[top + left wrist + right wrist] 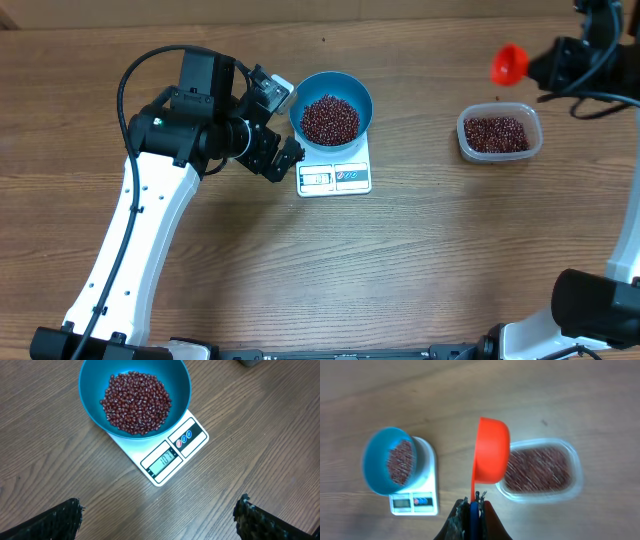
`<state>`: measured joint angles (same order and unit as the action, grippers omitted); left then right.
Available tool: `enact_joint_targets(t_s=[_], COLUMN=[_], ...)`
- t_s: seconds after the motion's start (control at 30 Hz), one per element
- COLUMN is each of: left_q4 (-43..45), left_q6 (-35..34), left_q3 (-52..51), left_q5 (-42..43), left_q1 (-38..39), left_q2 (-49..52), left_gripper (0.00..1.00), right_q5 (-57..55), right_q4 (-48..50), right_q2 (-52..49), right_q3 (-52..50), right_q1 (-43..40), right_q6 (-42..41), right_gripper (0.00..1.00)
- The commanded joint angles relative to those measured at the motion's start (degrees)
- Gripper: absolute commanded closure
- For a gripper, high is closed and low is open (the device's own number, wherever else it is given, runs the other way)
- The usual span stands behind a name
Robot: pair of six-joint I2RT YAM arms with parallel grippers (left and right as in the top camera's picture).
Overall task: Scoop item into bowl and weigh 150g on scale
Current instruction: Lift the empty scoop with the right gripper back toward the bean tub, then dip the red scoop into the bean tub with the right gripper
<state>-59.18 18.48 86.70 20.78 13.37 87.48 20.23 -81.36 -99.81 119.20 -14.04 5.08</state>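
In my left wrist view, the scale (pixel 172 454) has a small display window (pixel 161 460) showing dark digits. I read them as starting with 10, but the last one is too blurred to tell. In my overhead and right wrist views that display is too small to read.

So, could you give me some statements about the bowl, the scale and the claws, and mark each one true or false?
1. The bowl stands on the scale. True.
2. The bowl is empty. False: it holds beans.
3. The right claw is shut on the scoop, holding it by the handle. True.
4. The left claw grips the bowl. False: it is open and apart from the bowl.
5. The tub is stacked on the scale. False: it stands apart from the scale.
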Motion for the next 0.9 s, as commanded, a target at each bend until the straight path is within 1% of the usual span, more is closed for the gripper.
enact_joint_targets(t_s=[0.0,0.1,0.27,0.6,0.77,0.87], left_q4=[-0.2,-0.2,-0.2,-0.2,-0.2,-0.2], left_q6=[1.2,1.2,1.2,1.2,1.2,1.2], left_q3=[-0.3,-0.3,-0.3,-0.3,-0.3,-0.3], left_q5=[-0.4,-0.4,-0.4,-0.4,-0.4,-0.4], left_q1=[-0.2,-0.2,-0.2,-0.2,-0.2,-0.2], left_q2=[-1.3,-1.3,-1.3,-1.3,-1.3,-1.3], left_gripper=[0.0,0.01,0.0,0.0,0.0,0.0], right_q5=[-3.3,-3.7,-4.8,-4.8,-4.5,-2.0], right_q4=[-2.4,-3.2,-0.8,8.8,13.7,16.6], right_q2=[-1.1,-3.1,-5.2,-6.4,-6.5,-6.5], right_q3=[0.7,-0.1,-5.7,-19.3,-24.1,-26.2], right_q1=[-2.7,-3.5,-3.7,-3.7,-3.7,-3.6], right_q6=[1.5,2.9,2.9,2.9,2.9,2.9], right_gripper=[0.96,0.96,0.96,0.96,0.96,0.96])
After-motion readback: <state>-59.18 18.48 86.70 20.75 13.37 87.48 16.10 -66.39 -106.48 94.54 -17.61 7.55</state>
